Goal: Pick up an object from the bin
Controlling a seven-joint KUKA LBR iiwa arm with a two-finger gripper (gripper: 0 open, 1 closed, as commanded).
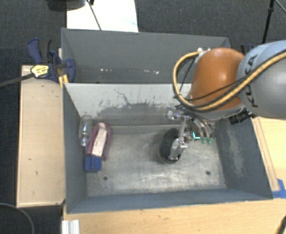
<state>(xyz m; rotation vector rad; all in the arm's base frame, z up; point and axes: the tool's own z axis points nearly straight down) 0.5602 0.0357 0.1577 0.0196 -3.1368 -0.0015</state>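
Grey metal bin (240, 155), widest element, with sloped walls and a flat, scuffed floor streaked pale along the foot of the far wall. Robot arm (274, 82), grey, entering from the right and bent down over the right half of the bin. Orange cover (216, 77), rounded, fixed on the wrist above the floor's far right part, with yellow and black cables (178, 79) looped around its left side and trailing back along the arm. Flat pinkish packet (99, 141) with a blue end, lying lengthwise at the left of the floor close to the left wall, blue end toward the near side. Dark round object (166, 147), black, disc-like and seemingly set on edge, resting on the floor right of centre, well apart from the packet. Small clear bottle (85, 130), lying just beside the packet on its left, touching or nearly touching it, tucked against the foot of the left wall. End effector (181, 152), metallic and narrow, hanging below the orange cover and lowered to floor level directly against the right side of the dark round object, partly overlapping its outline. Width of the end effector's opening: cannot tell, its lower part merging with the dark object behind it; equally unclear whether the object is gripped or merely touched. Rest of the floor bare grey metal, marked with a few small dark spots near the front.
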